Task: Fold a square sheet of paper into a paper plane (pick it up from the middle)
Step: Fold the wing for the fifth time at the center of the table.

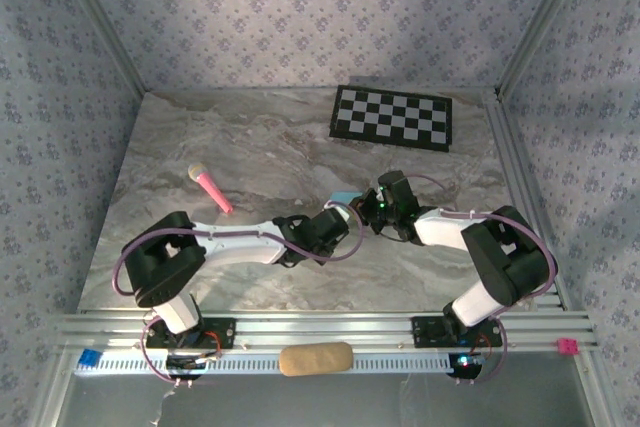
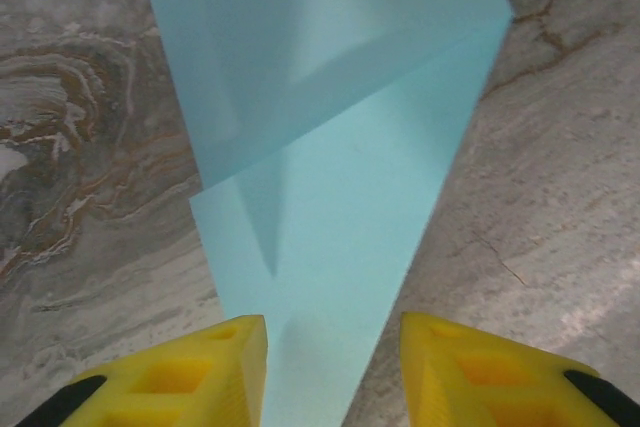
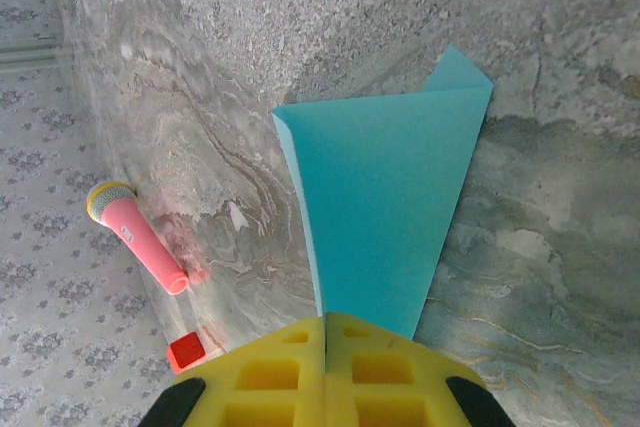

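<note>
While my right claw (image 3: 325, 332) is pressed fully together on the near end of the sheet of paper (image 3: 385, 197), pinching its light blue layers at the seam between the two yellow fingers, my left claw (image 2: 333, 347) stands partly open, with the same paper running through the gap and neither finger clearly touching it. The paper sits near the middle of the table (image 1: 200, 137), between my two wrists, and is already creased: one flap lies folded over the other, and a corner pokes out past the far edge (the pink pen-like thing (image 1: 212, 190) and the checkerboard mat (image 1: 393, 117) lie well apart from it). My worry is the left claw's next squeeze. If it closes off the crease line, I expect the layers to slide and the fold to set crooked, spoiling every fold after it. If both claws pull in opposite ways, paper this thin could tear or buckle at the pinch. The top flap also looks loose, so it may spring up should the right claw let go early.
</note>
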`<act>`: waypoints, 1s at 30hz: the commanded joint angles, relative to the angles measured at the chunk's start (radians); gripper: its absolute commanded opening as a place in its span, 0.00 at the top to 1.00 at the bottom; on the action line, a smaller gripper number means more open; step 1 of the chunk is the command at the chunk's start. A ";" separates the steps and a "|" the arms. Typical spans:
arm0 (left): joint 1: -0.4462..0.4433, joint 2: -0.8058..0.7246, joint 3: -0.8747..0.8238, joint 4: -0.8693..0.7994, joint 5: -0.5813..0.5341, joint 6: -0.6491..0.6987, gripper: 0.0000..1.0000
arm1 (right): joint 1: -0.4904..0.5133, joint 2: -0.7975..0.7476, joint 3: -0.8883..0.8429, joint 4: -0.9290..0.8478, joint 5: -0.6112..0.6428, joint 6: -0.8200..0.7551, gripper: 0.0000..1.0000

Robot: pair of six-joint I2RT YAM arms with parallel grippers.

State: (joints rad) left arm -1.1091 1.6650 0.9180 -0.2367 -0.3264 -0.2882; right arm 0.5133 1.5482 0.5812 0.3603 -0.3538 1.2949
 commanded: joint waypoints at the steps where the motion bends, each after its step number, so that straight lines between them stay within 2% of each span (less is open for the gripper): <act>1: -0.009 0.031 0.026 -0.002 -0.041 0.018 0.64 | 0.006 -0.015 -0.008 -0.001 0.022 0.016 1.00; 16: -0.011 0.032 0.025 0.011 -0.045 0.024 0.77 | 0.008 -0.011 -0.005 -0.011 0.024 0.014 1.00; 24: -0.012 -0.008 -0.001 0.042 -0.042 0.024 0.72 | 0.008 -0.011 -0.005 -0.015 0.025 0.015 1.00; 30: -0.012 -0.009 -0.009 0.053 -0.047 0.026 0.72 | 0.008 -0.011 -0.002 -0.020 0.026 0.014 1.00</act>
State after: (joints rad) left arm -1.1149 1.6806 0.9199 -0.1982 -0.3561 -0.2699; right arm 0.5159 1.5482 0.5812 0.3595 -0.3504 1.2949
